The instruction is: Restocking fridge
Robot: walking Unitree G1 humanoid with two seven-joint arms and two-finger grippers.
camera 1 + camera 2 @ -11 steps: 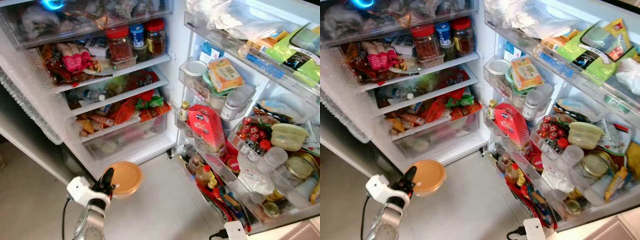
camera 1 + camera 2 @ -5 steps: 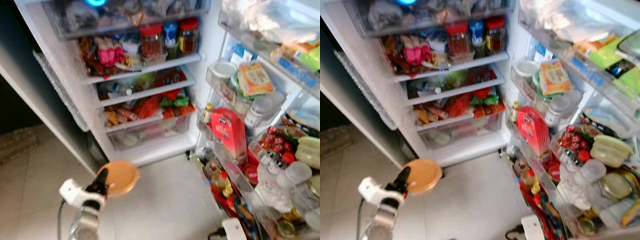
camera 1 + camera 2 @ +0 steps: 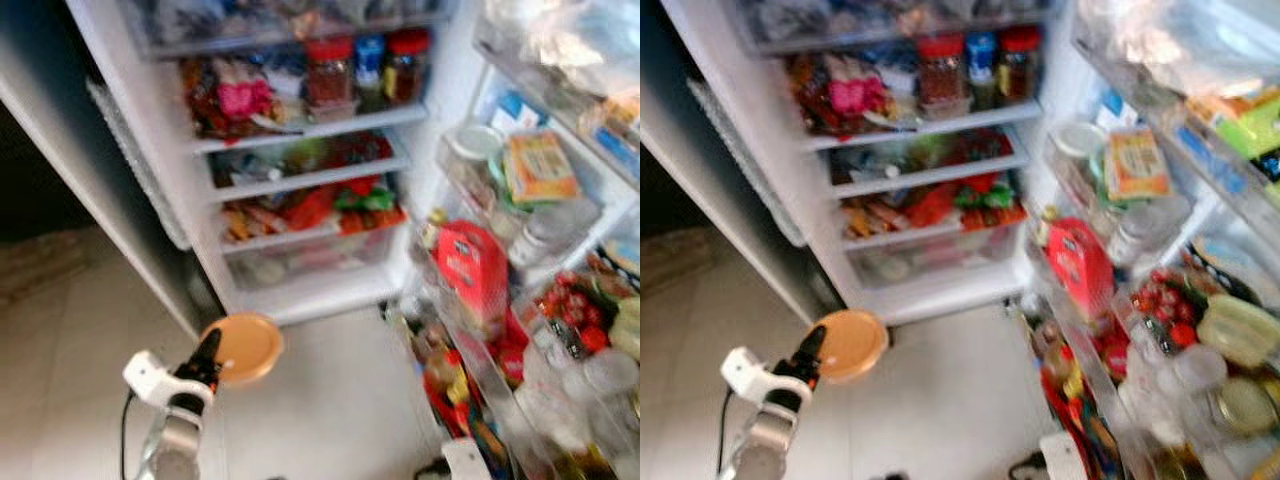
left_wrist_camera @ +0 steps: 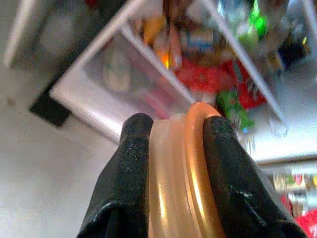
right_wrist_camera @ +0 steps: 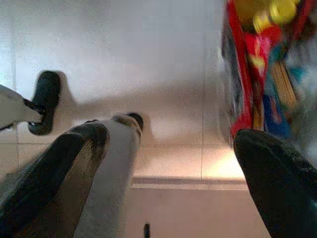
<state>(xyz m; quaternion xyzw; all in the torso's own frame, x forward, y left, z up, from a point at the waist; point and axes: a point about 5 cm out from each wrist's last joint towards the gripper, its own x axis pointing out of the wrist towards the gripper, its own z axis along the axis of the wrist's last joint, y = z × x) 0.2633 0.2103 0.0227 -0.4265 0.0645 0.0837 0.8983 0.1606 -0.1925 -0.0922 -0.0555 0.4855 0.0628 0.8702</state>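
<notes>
A round tub with an orange lid [image 3: 247, 346] hangs low above the floor, just in front of the open fridge's bottom drawer [image 3: 300, 265]. My left gripper [image 3: 207, 352] is shut on it. In the left wrist view both black fingers [image 4: 131, 163] press the tub [image 4: 176, 173] at its rim, with the fridge shelves behind it. My right gripper [image 5: 163, 168] hangs open over the floor tiles, nothing between its fingers [image 5: 277, 183]. The eye views are blurred.
The fridge shelves [image 3: 310, 125] are packed with red-lidded jars [image 3: 330, 70] and packets. The open door at the right has crowded bins [image 3: 520, 330] and a red carton [image 3: 468, 270]. Pale tiled floor [image 3: 330, 400] lies in front, with a dark gap [image 3: 40, 170] to the left.
The whole picture has shifted right and blurred, so the camera has turned left. My left gripper still holds the orange-lidded tub at about the same place before the fridge.
</notes>
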